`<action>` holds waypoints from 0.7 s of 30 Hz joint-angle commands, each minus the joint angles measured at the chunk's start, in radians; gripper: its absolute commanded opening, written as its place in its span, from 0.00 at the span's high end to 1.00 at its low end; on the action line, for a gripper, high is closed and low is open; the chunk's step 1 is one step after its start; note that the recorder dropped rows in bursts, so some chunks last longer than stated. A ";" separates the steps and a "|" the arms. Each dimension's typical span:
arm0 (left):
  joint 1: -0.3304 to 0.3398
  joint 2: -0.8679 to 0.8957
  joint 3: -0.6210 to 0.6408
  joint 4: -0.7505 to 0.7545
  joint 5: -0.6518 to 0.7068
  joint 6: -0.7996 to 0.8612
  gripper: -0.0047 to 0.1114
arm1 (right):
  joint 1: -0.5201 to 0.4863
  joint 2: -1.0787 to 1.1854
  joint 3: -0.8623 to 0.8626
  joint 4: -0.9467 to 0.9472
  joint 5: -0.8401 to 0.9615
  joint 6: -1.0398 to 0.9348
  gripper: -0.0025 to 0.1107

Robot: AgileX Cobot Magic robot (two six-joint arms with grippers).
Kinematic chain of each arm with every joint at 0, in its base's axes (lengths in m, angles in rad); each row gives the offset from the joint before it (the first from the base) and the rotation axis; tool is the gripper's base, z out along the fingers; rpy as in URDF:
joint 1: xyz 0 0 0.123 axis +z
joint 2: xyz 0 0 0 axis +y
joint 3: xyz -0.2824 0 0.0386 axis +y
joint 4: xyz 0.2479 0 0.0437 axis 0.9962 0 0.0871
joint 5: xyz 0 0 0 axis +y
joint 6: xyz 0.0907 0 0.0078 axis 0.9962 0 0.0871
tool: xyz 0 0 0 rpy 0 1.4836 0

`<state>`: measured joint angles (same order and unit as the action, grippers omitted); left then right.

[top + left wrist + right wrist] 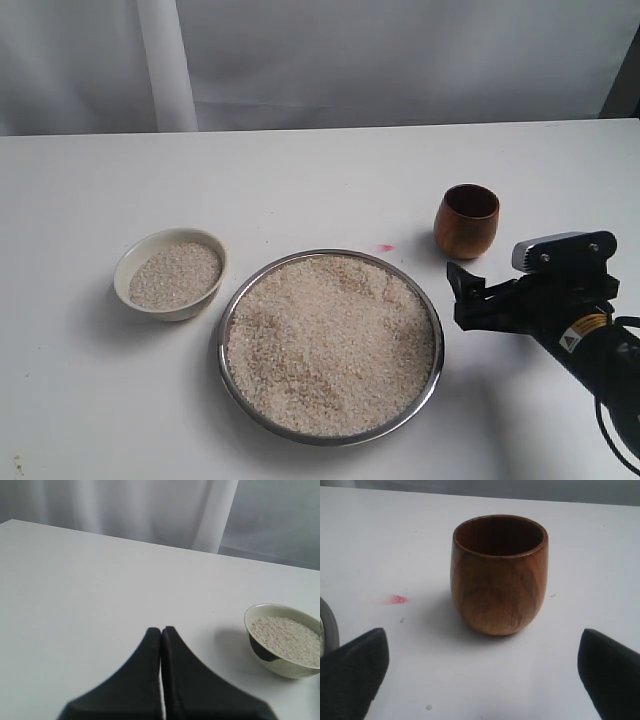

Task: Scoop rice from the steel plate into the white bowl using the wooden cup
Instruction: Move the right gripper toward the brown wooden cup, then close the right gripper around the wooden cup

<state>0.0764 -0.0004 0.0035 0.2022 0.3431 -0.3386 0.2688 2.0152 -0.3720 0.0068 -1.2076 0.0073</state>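
The steel plate lies in the middle of the table, filled with rice. Left of it stands the white bowl, partly filled with rice. The wooden cup stands upright and empty to the plate's back right. My right gripper is open just in front of the cup, its fingers wide apart and short of the cup, with nothing held between them. My left gripper is shut and empty over bare table, with the bowl off to one side.
A small pink mark is on the table between the plate and the cup. The plate's rim shows at the edge of the right wrist view. A grey curtain hangs behind the white table.
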 commanded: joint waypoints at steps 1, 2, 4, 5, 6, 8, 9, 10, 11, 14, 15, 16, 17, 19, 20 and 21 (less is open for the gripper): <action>-0.006 0.000 -0.004 -0.006 -0.006 -0.001 0.96 | -0.001 0.001 -0.002 0.006 -0.013 -0.007 0.15; -0.006 0.000 -0.004 -0.006 -0.006 -0.001 0.96 | -0.001 0.001 -0.002 0.006 -0.013 -0.007 0.15; -0.006 0.000 -0.004 -0.006 -0.006 -0.001 0.96 | -0.001 0.001 -0.024 0.006 -0.013 -0.007 0.15; -0.006 0.000 -0.004 -0.006 -0.006 -0.001 0.96 | -0.001 0.003 -0.036 0.006 -0.013 -0.007 0.15; -0.006 0.000 -0.004 -0.006 -0.006 -0.001 0.96 | -0.001 0.005 -0.053 0.006 0.002 -0.007 0.15; -0.006 0.000 -0.004 -0.006 -0.006 -0.001 0.96 | -0.001 0.022 -0.084 0.006 0.009 -0.007 0.15; -0.006 0.000 -0.004 -0.006 -0.006 -0.001 0.96 | -0.001 0.035 -0.096 0.006 0.009 -0.007 0.15; -0.006 0.000 -0.004 -0.006 -0.006 -0.001 0.96 | -0.001 0.044 -0.108 0.006 0.009 -0.007 0.15; -0.006 0.000 -0.004 -0.006 -0.006 -0.001 0.96 | -0.001 0.053 -0.117 0.006 0.009 -0.007 0.15; -0.006 0.000 -0.004 -0.006 -0.006 -0.001 0.96 | -0.001 0.088 -0.152 0.006 0.004 -0.007 0.15; -0.006 0.000 -0.004 -0.006 -0.006 -0.001 0.96 | -0.001 0.103 -0.166 0.006 0.001 -0.007 0.15; -0.006 0.000 -0.004 -0.006 -0.006 -0.001 0.96 | -0.001 0.115 -0.174 0.006 0.002 -0.007 0.15; -0.006 0.000 -0.004 -0.006 -0.006 -0.001 0.96 | -0.001 0.122 -0.185 0.006 -0.001 -0.007 0.15; -0.006 0.000 -0.004 -0.006 -0.006 -0.001 0.96 | -0.001 0.143 -0.208 0.006 0.002 -0.007 0.15; -0.006 0.000 -0.004 -0.006 -0.006 -0.001 0.96 | -0.001 0.155 -0.219 0.006 0.002 -0.007 0.15; -0.006 0.000 -0.004 -0.006 -0.006 -0.001 0.96 | -0.001 0.165 -0.231 0.006 0.002 -0.007 0.15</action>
<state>0.0764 -0.0004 0.0035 0.2022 0.3431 -0.3386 0.2688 2.1579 -0.5765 0.0094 -1.2011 0.0000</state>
